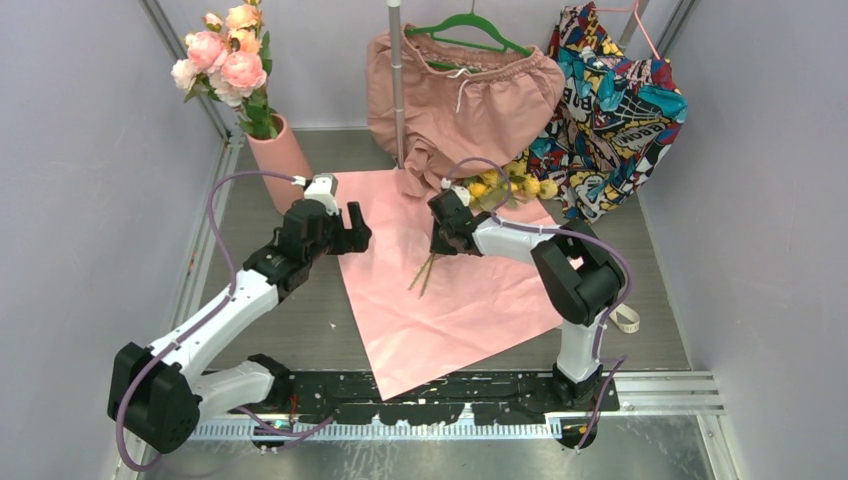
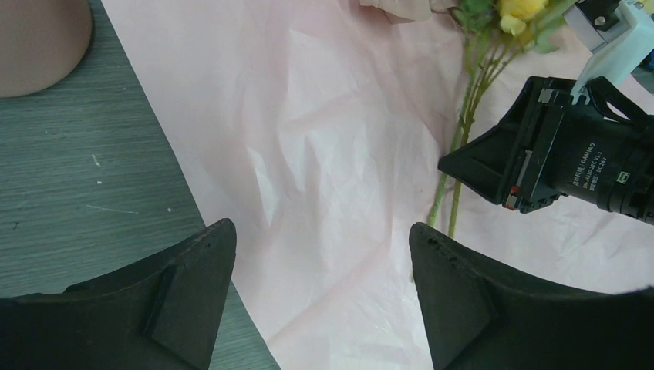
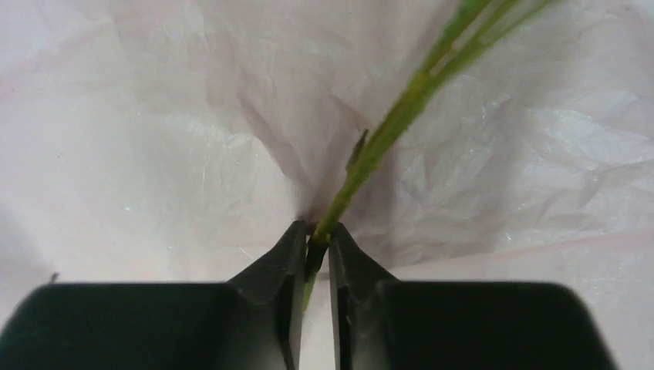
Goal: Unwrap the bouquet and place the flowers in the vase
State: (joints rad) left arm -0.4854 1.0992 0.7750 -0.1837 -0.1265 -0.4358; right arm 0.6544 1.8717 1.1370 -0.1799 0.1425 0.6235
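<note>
Grey tabletop [image 1: 300,330] carried the paper [image 1: 440,310], already unwrapped and lying flat at frame centre. Over its left edge the left pincer [image 2: 320,239] hung spread, holding nothing. Right of it, the right pincer [image 3: 318,235] pinched the stems [image 3: 385,142] of the yellow flowers [image 1: 505,187], upper centre. Pickup seemed in hand; next, lifting them and steering the stems down into the vase [image 1: 280,165], upper left, which held roses [image 1: 228,60].

Bright, even, diffuse light from above; no glare. Right gripper [image 3: 318,237] renders as a near-black silhouette, with soft shadow on the paper [image 3: 154,154] just ahead of its tips. Flowers [image 3: 388,131] blur farther ahead. Left gripper [image 2: 320,239] underexposed, edges soft.
</note>
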